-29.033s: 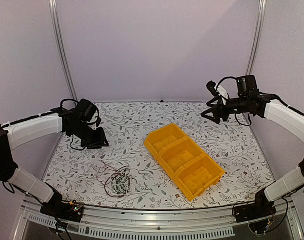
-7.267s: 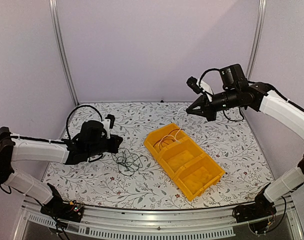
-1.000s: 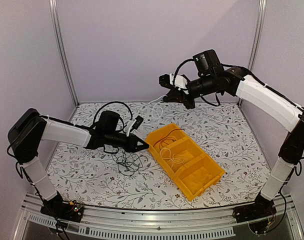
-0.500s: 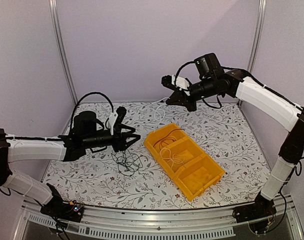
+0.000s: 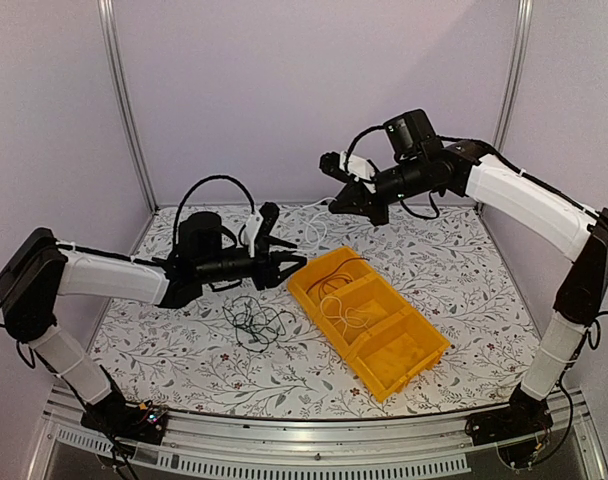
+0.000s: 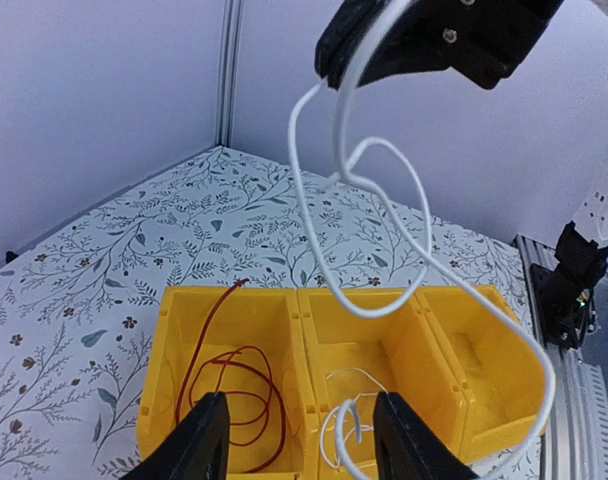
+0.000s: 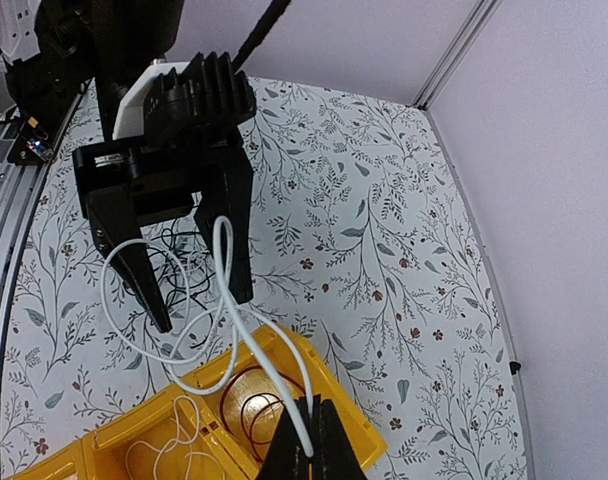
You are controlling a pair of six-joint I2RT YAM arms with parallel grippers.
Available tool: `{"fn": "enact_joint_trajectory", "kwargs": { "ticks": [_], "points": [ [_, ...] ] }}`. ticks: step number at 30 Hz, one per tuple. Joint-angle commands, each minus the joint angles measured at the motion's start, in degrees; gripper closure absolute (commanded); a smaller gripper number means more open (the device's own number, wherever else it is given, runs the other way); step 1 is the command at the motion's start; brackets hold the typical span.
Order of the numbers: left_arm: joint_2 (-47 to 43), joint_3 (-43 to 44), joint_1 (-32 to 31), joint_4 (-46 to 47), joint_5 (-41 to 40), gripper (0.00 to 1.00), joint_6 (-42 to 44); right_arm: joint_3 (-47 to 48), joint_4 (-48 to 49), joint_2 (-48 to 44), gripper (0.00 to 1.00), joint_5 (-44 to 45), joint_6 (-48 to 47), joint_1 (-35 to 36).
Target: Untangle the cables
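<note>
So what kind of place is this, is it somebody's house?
Probably not, it looks like a robot test booth in a lab. A left arm and a right arm are fixed at the edge of a table, plain walls and metal posts box it in, and the right gripper holds a white cable.

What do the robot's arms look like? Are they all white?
No. The left arm and right arm wear smooth white shells with black joints. The left gripper and right gripper are black, and thick black cords loop by the wrists.

A yellow plastic three-compartment bin (image 5: pixel 399 356) lies diagonally toward four o'clock on the floral-patterned worktop (image 5: pixel 464 280).
</note>
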Motion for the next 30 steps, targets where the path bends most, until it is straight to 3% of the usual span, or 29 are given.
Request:
{"fn": "enact_joint_trajectory", "kwargs": {
  "ticks": [1,5,8,10,20,30],
  "points": [
    [1.8,2.8,-0.5,7.1,1.3,0.52,-1.2,1.9,1.1,1.5,1.0,-1.0,1.3,-0.2],
    [2.7,3.8,-0.3,8.1,1.8,0.61,-1.9,2.2,1.3,2.0,1.0,-0.8,1.5,-0.2],
    [3.4,4.3,0.1,6.8,1.3,0.88,-2.2,2.8,1.4,2.2,1.0,-0.3,1.7,-0.2],
    [3.1,3.8,0.4,4.2,0.0,1.0,-1.5,3.3,1.4,2.1,1.0,0.4,1.8,-0.4],
    [-3.4,-11.3,4.3,1.1,-5.4,1.0,-2.4,1.9,0.7,-1.8,1.0,-2.2,4.6,-12.1],
    [-0.8,-6.9,4.4,-2.7,-4.2,1.0,-4.7,-7.6,0.6,-4.1,1.0,-2.9,5.7,-18.5]
  ]
}}
